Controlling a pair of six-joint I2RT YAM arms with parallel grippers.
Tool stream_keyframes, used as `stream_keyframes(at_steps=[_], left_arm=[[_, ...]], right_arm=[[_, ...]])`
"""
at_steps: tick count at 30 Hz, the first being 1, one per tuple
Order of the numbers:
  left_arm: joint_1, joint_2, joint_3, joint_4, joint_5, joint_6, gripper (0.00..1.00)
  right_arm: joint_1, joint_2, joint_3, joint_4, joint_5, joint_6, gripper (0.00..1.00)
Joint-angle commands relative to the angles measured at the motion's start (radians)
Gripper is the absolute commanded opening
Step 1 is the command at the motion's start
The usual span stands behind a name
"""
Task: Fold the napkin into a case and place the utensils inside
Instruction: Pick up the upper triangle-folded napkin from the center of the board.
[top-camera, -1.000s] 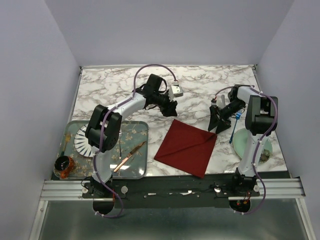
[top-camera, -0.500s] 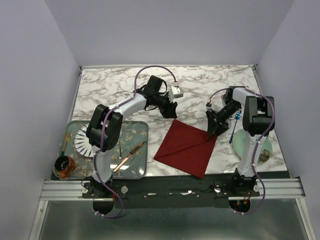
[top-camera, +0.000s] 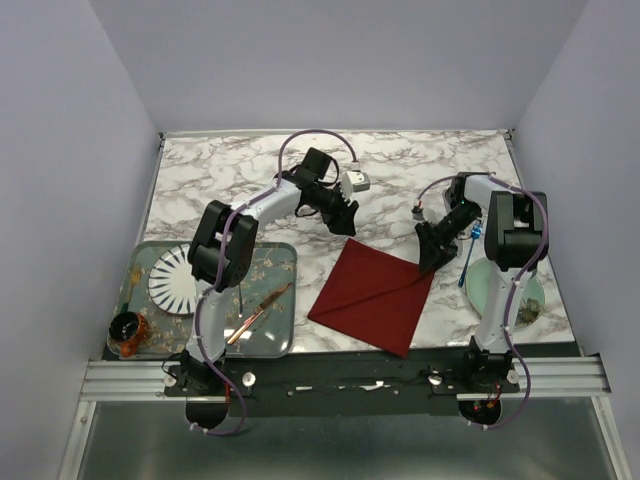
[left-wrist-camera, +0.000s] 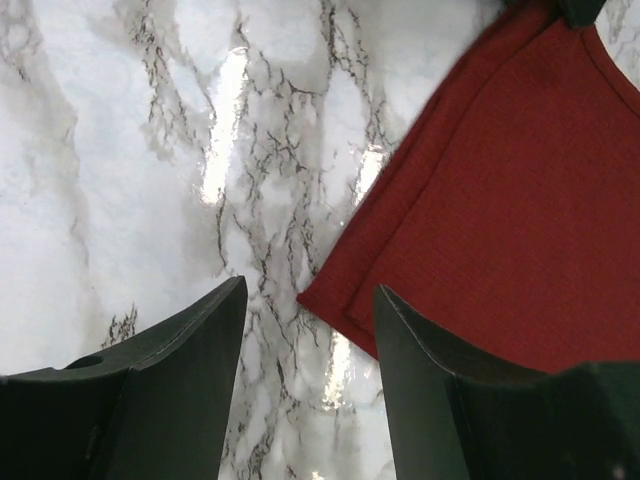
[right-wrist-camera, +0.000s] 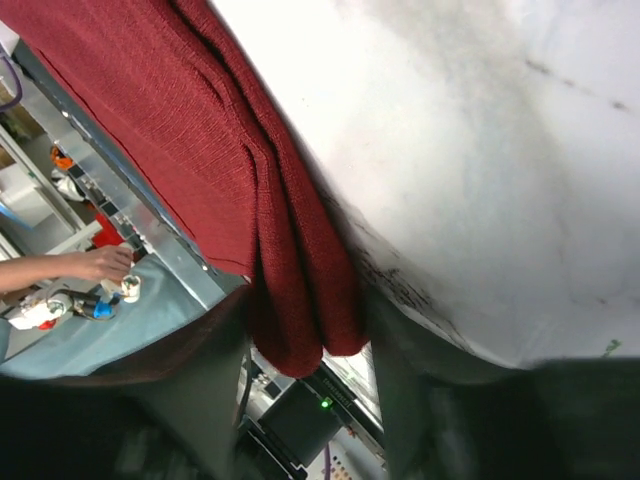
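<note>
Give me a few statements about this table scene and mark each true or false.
1. A dark red napkin lies on the marble table. True.
2. The left end effector grips the copper knife. False: it is open beside a napkin corner, and the knife lies on the tray.
3. The right end effector has a napkin corner between its fingers. True.
4. The blue-handled fork is tucked inside the napkin. False: it lies on the table by the pale green plate.
</note>
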Motion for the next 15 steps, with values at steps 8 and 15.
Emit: stream_keyframes(at_steps=[8,15], left_arm=[[0.017,0.157,0.237,-0.295,-0.022,-0.127,0.80],[0.025,0.232,0.269,-0.360,0.025,-0.200,0.77]], right_arm=[[0.012,0.042,0.046,0.009,0.018,-0.030,0.21],[0.060,0.016,0.026,0.051,0.032,-0.047,0.03]])
